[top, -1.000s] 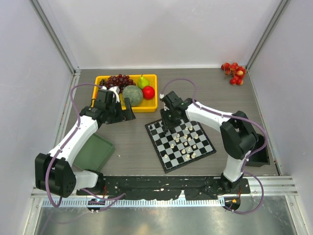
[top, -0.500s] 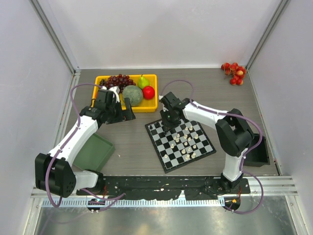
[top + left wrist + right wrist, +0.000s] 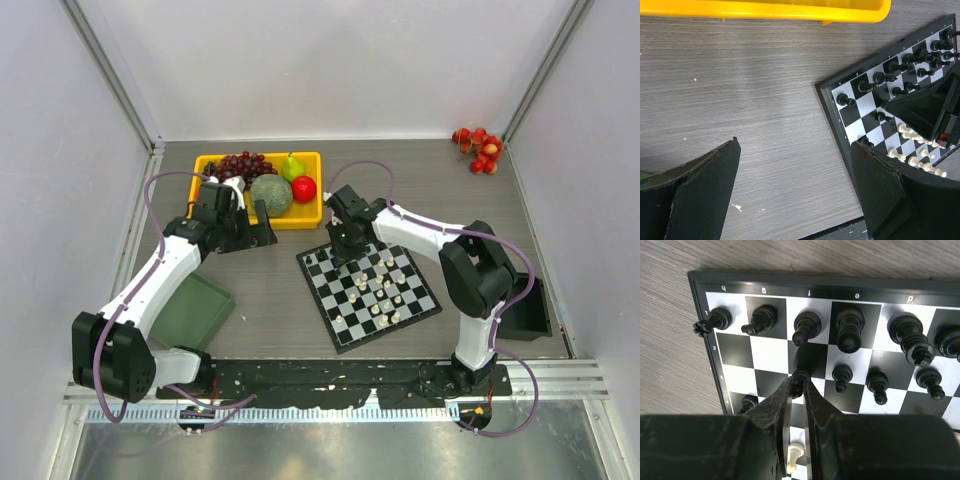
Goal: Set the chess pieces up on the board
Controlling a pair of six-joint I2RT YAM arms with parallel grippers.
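- The tabletop (image 3: pixel 270 300) is a grey-brown wood-grain surface, its streaks running side to side in the top view.
- Plain white panels wall it in: a back wall (image 3: pixel 330 60), a left wall (image 3: pixel 50 200) and a right wall (image 3: pixel 600 190).
- Metal corner posts (image 3: pixel 110 70) rise where the panels meet at the back.
- A thin pale strip (image 3: pixel 300 139) runs along the foot of the back wall.
- At the near edge lies a black mounting plate (image 3: pixel 340 380), and in front of it a brushed metal shelf (image 3: pixel 330 445).
- A silver rail (image 3: pixel 560 372) crosses the near edge.
- The light is even and soft, with faint shadows.
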